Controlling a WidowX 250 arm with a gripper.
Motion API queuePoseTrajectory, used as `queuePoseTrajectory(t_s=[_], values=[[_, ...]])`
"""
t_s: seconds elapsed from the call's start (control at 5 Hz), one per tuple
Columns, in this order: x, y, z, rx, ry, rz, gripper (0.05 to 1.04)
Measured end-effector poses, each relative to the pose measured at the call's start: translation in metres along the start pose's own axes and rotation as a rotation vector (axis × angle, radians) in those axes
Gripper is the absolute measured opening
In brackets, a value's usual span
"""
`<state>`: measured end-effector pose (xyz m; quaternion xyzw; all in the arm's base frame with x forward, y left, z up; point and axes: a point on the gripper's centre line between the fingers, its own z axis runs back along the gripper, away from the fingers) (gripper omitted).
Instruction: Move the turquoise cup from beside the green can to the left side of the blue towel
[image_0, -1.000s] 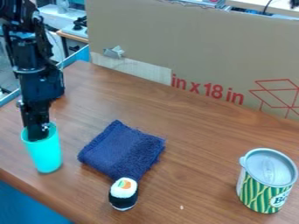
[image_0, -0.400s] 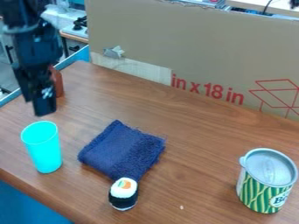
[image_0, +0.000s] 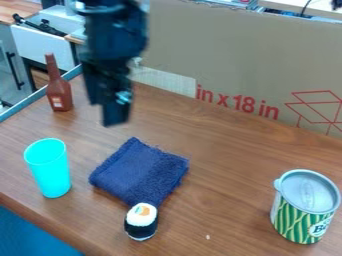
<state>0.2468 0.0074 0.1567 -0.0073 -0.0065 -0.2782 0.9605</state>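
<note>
Out of the cyan cup and then up and to the right, we see the gripper (image_0: 115, 119) move across the earlier frames, while the cup keeps its place. At the left of the frame, we note the cyan cup (image_0: 50, 172) upright on the brown table (image_0: 224, 185). Above it, near the table's far left edge, we find a reddish-brown bottle (image_0: 59, 95), also upright. In the upper left, right of the bottle, we locate the gripper pointing down; it is blurred, and we cannot tell how its jaws stand. Below it, we observe a folded dark blue cloth (image_0: 140, 170), with a toy sushi roll (image_0: 141, 221) at its near corner. Across the back, we see a cardboard panel (image_0: 234, 55) with red print. At lower right, we identify a green-patterned can (image_0: 300, 215) with a grey lid (image_0: 308, 191).
</note>
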Motion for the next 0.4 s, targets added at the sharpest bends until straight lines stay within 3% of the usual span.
queuePoseTrajectory(t_s=[0.2,0.4], values=[[0.02,-0.042,-0.012,-0.008,0.019,0.046,1.001],[0.028,-0.059,-0.021,-0.014,0.052,0.136,1.001]])
